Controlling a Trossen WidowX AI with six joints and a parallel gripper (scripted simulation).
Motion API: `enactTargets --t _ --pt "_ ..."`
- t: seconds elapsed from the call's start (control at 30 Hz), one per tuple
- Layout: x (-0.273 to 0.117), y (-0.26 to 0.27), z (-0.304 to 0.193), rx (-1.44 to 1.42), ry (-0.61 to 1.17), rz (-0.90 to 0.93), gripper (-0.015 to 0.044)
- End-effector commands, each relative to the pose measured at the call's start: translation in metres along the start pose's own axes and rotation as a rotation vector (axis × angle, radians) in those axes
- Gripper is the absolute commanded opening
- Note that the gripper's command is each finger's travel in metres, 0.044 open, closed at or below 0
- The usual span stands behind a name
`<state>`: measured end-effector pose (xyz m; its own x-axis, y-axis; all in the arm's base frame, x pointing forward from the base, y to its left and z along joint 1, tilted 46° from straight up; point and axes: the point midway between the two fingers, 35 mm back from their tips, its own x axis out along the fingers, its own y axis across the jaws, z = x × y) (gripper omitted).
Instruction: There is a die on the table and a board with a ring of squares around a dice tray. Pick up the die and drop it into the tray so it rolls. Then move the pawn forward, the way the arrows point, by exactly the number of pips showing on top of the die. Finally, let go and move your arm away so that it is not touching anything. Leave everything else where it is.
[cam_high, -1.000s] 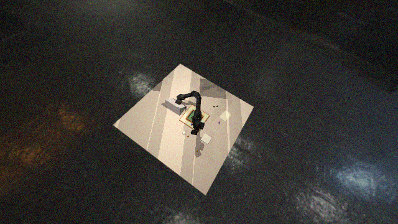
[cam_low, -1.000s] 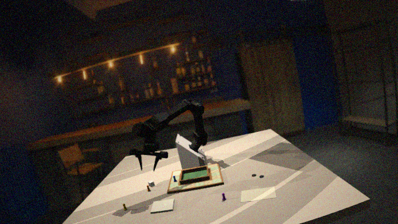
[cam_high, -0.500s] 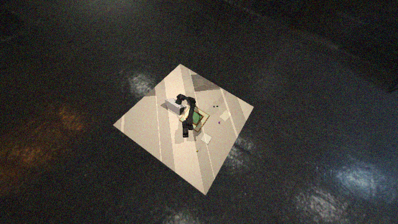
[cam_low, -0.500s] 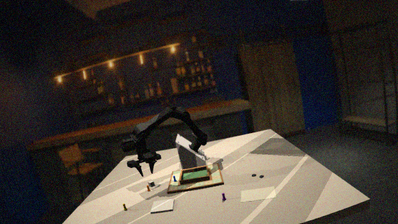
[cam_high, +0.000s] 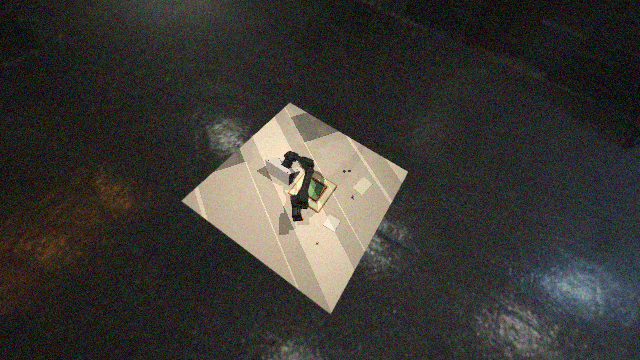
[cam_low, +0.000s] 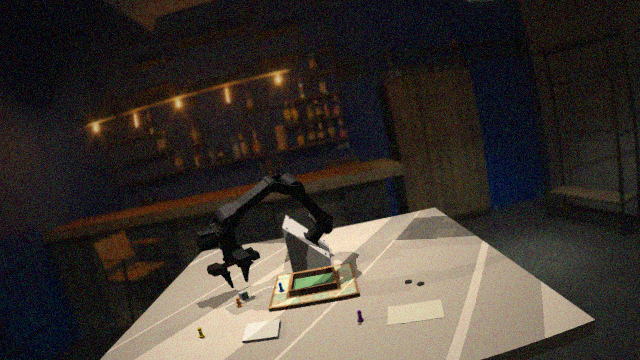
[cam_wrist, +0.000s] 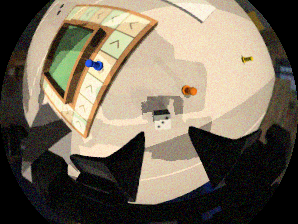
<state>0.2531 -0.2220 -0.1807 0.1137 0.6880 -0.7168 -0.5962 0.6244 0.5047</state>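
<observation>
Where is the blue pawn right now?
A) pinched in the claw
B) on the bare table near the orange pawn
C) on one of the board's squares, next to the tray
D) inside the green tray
C: in the wrist view the blue pawn stands on a square of the board beside the green tray, while the open claw hangs above the die.
</observation>
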Motion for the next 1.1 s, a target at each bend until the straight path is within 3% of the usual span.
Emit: enactTargets --t 0.0,0.83,1.07 --pt "0.013 0.001 0.0 0.004 -0.006 0.001 0.0275" --pt "0.046 0.002 0.001 0.003 -0.008 0.001 0.0275" --pt "0.046 0.002 0.001 0.003 -0.008 0.001 0.0111"
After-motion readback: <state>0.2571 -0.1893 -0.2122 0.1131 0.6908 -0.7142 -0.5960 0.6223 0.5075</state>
